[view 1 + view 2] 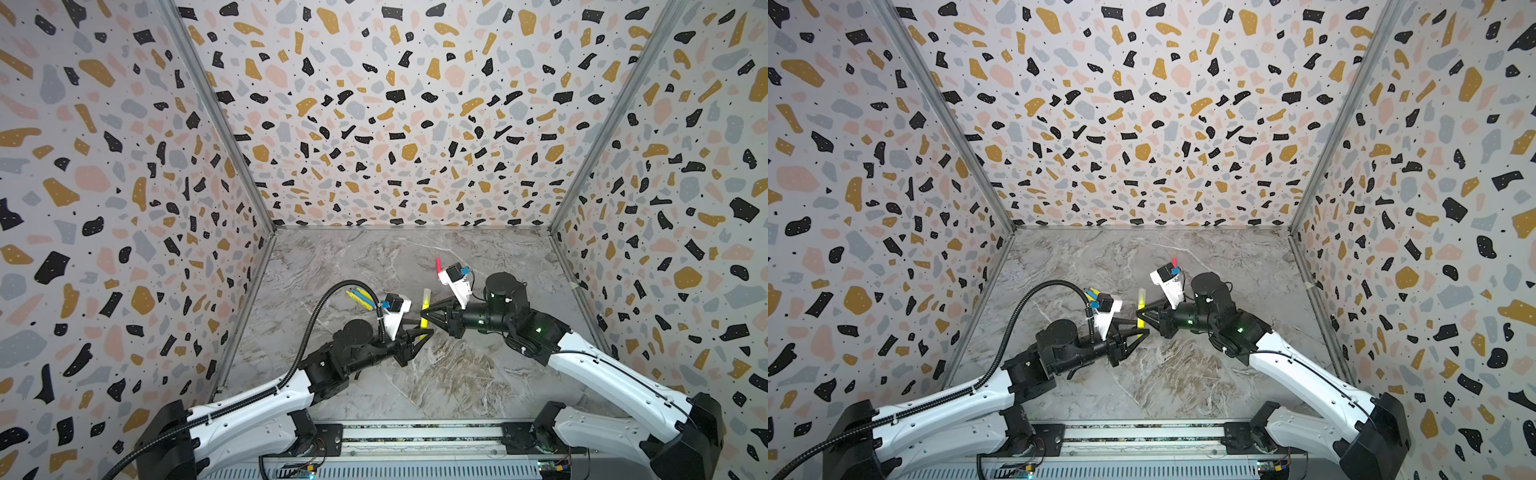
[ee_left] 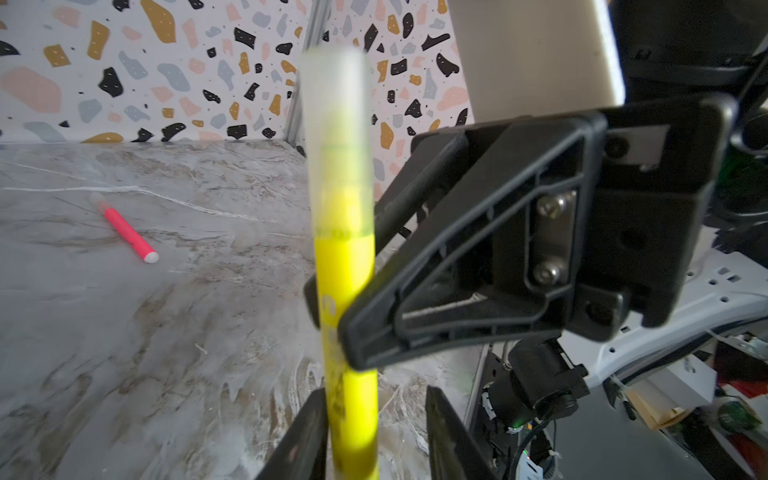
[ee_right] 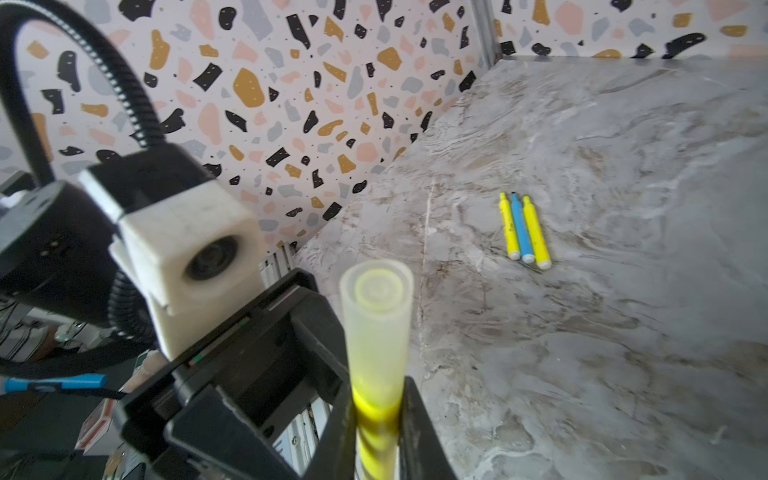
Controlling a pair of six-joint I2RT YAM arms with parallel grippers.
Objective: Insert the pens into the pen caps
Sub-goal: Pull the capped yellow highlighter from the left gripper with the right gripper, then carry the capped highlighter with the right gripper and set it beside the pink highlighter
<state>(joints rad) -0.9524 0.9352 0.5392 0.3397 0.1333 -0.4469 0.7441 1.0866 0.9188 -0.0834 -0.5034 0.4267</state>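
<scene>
A yellow pen [image 1: 424, 309] [image 1: 1141, 309] hangs above the table between both grippers. A clear pen cap [image 2: 334, 124] [image 3: 376, 316] covers its upper end. My right gripper [image 1: 428, 311] [image 3: 376, 415] is shut on the yellow barrel just under the cap. My left gripper [image 1: 428, 332] [image 2: 376, 399] stands open around the barrel lower down, one finger against it and a gap at the other. Two yellow pens and a blue pen [image 3: 521, 228] [image 1: 360, 300] lie side by side at the left. A pink-red pen [image 2: 129, 235] [image 1: 438, 264] lies further back.
The marble tabletop [image 1: 436, 374] is boxed in by terrazzo-patterned walls [image 1: 374, 124] on three sides. The left arm's black cable hose [image 1: 332, 291] arcs over the three lying pens. A metal rail [image 1: 415, 432] runs along the front edge.
</scene>
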